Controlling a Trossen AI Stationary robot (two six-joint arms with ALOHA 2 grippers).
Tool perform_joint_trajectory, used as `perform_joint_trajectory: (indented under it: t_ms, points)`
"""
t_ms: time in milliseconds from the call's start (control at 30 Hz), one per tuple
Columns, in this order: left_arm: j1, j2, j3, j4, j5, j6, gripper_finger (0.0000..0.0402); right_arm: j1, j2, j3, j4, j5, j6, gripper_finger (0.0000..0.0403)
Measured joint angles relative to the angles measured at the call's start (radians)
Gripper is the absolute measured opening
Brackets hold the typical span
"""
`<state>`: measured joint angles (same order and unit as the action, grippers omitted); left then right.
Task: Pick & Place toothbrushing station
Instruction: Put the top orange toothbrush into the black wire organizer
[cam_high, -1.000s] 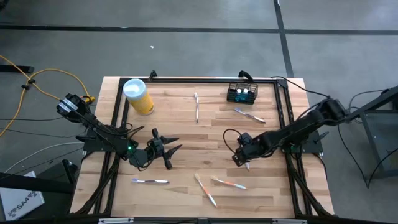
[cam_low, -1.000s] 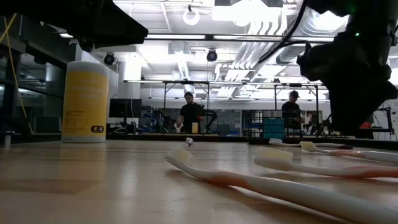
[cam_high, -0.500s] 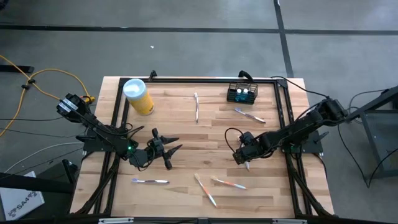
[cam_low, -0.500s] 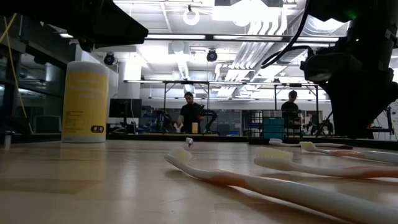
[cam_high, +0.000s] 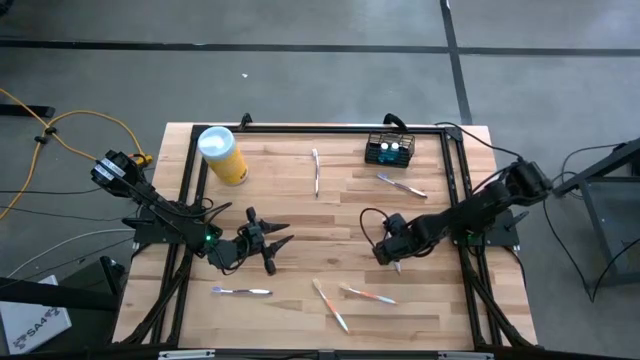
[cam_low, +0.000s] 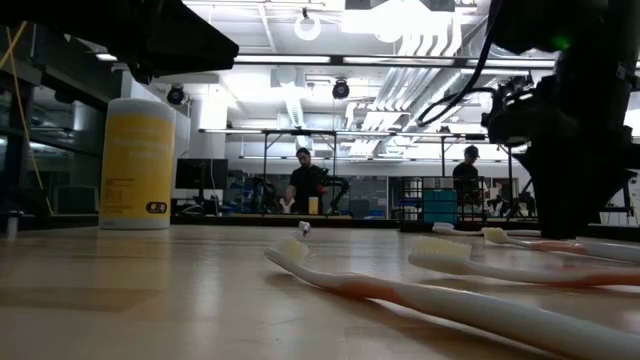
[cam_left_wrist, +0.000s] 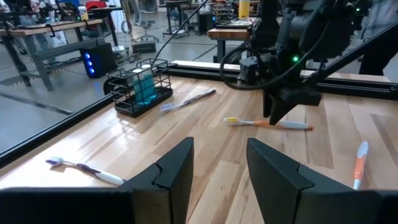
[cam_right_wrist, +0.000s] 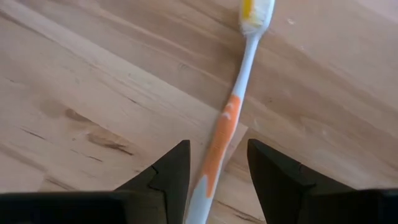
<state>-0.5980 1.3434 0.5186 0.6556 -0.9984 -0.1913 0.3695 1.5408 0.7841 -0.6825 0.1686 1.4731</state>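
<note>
The toothbrushing station (cam_high: 389, 150), a small black wire basket holding something teal, stands on its base at the table's far right, and shows in the left wrist view (cam_left_wrist: 140, 90) too. My right gripper (cam_high: 397, 264) points down, open, right of the table's middle. Its fingers (cam_right_wrist: 168, 171) stand on either side of an orange-and-white toothbrush (cam_right_wrist: 222, 134) that lies flat on the wood; from the side the gripper (cam_left_wrist: 280, 112) hangs just above that brush (cam_left_wrist: 267, 123). My left gripper (cam_high: 272, 240) waits at mid-left, level, open and with nothing in it (cam_left_wrist: 217, 168).
A yellow canister (cam_high: 223, 154) with a white lid stands at the far left. Loose toothbrushes lie about: a white one (cam_high: 316, 172) far centre, purple ones (cam_high: 401, 185) (cam_high: 240, 291), an orange one (cam_high: 330, 305) near the front. A black frame (cam_high: 320, 128) runs around the tabletop.
My right gripper has tipped and rolled a little at the wrist and sunk slightly toward the orange toothbrush below it, its fingers staying open. The toothbrushes and the basket lie as before.
</note>
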Motion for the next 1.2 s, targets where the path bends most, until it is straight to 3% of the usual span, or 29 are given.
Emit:
perform_joint_trajectory:
  t_ms: [567,1200]
  points:
    - [0.0,0.0,0.0,0.0,0.003,0.0,0.0141,0.001,0.065,0.002,0.065,-0.036,-0.002,0.0147]
    - [0.0,0.0,0.0,0.0,0.006,0.0,0.0141,0.001,0.067,0.0,0.036,-0.034,-0.003,0.0024]
